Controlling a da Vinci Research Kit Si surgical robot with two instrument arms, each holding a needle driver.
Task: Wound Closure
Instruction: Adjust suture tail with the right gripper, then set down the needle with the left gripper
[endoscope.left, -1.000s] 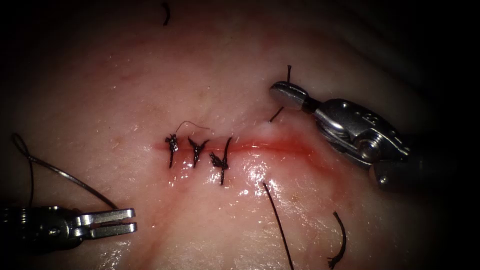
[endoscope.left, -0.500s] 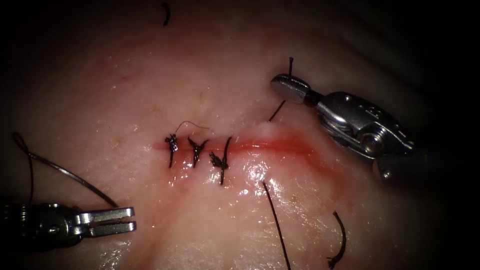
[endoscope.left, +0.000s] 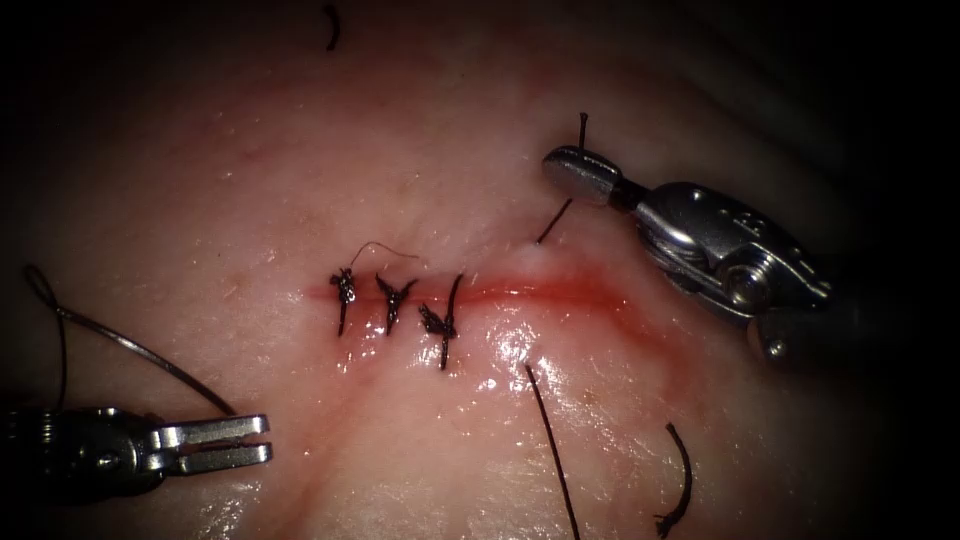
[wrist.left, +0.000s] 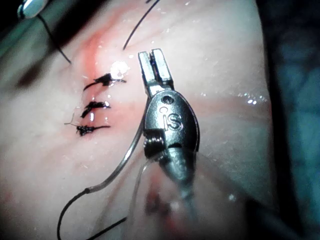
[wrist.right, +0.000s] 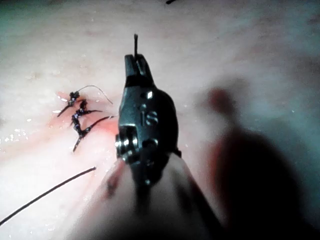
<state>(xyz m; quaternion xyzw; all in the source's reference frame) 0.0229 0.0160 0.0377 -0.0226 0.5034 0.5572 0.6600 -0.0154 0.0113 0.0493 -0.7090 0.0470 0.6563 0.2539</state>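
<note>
The cut runs across the tissue with three knotted stitches on its left part. My right tool is above the cut's right part, shut on the thread, which runs taut down into the tissue; a short end sticks out past the jaws. More thread leaves the tissue below the cut. My left tool rests at the lower left, jaws closed on the curved needle. The curved needle is held in the left tool's jaws, not in the tissue, also seen as needle.
Cut ends of thread lie at the lower right and at the top. A thread loop trails from the needle at the far left. Red fluid lines the unstitched part of the cut.
My right tool has risen slightly with the thread, drawing it straighter out of the tissue, mostly in the first half second. The left tool and the needle have not moved.
</note>
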